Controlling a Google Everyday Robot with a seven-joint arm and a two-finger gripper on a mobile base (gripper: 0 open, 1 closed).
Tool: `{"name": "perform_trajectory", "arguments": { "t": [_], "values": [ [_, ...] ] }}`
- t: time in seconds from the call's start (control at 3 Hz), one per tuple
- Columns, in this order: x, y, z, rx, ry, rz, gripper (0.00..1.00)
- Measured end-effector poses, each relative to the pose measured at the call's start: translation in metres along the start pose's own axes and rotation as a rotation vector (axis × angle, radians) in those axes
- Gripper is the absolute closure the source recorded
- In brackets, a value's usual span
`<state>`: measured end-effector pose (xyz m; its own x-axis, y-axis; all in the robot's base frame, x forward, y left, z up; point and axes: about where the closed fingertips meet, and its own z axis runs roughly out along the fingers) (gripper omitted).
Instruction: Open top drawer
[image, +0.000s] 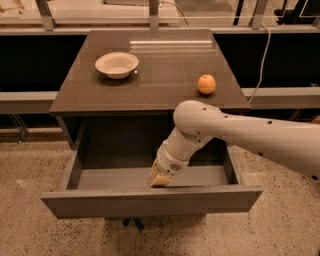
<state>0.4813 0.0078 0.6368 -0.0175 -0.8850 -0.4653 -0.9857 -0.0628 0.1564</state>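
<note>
One worry: the gripper (160, 179), grip state unreadable, sits inside the top drawer (150, 201) behind its front; overpulling could derail it.

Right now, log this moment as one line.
top drawer: open, well out | gripper: down inside it, just behind front panel | cabinet top: bowl, orange

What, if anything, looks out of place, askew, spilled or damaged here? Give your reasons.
Nothing stands out. The top drawer is pulled out and runs parallel to the tabletop; the bowl sits upright and the orange lies whole on top. The pincer reaches inside the drawer, behind its front panel.
</note>
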Motion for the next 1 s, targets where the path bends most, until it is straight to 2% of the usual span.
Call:
{"name": "perform_trajectory", "arguments": {
  "t": [0.33,0.67,1.0],
  "values": [
    [0.013,-0.011,-0.012,0.036,0.038,0.015,1.00],
    [0.026,-0.022,-0.030,0.101,0.056,0.030,1.00],
    [0.032,-0.034,-0.051,0.176,0.001,0.042,1.00]
  ]
}}
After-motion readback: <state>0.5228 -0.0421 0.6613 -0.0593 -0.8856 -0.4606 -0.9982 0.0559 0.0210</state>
